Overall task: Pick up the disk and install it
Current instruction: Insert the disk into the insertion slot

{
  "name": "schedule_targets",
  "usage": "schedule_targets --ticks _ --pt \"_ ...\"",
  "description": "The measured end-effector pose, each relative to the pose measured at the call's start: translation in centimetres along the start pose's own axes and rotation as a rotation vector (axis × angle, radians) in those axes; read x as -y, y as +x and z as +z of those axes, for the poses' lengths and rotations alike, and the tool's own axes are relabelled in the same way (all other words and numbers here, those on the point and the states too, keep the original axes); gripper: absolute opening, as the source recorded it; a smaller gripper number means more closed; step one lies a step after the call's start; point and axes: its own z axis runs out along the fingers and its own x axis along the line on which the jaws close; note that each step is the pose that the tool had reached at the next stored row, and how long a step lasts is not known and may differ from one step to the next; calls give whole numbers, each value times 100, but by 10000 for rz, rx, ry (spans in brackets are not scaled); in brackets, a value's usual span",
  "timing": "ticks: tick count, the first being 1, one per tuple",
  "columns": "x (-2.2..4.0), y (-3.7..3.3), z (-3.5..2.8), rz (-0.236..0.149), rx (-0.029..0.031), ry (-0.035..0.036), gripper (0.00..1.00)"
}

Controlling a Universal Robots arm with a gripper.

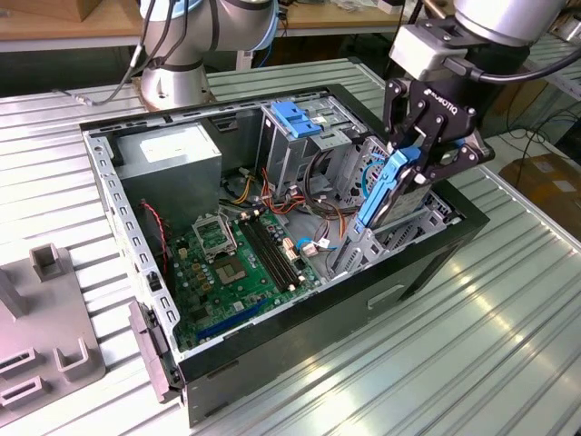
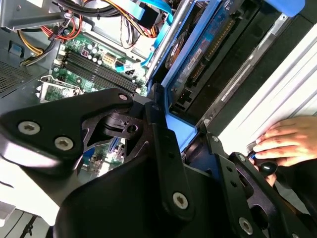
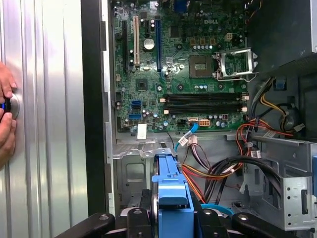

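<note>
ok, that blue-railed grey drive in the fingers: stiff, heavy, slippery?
Probably rigid: the dark grey metal drive with blue plastic rails hangs tilted from one end without sagging. Likely dense for its size, being metal. Smooth rails might pivot between the fingers.

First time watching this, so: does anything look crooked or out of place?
The disk is steeply tilted in the pincer, lower end inside the open computer case. A hand rests on the table beside the case.

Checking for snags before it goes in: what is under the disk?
The tool holds the disk tilted over the metal bay, its lower end seemingly inside. Orange cables lie beside. The bay floor beneath is covered by the disk.
</note>
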Motion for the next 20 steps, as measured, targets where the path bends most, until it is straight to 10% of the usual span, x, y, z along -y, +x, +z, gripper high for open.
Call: schedule_targets --ticks 20 --pt "3 3 300 0 0 -2 37"
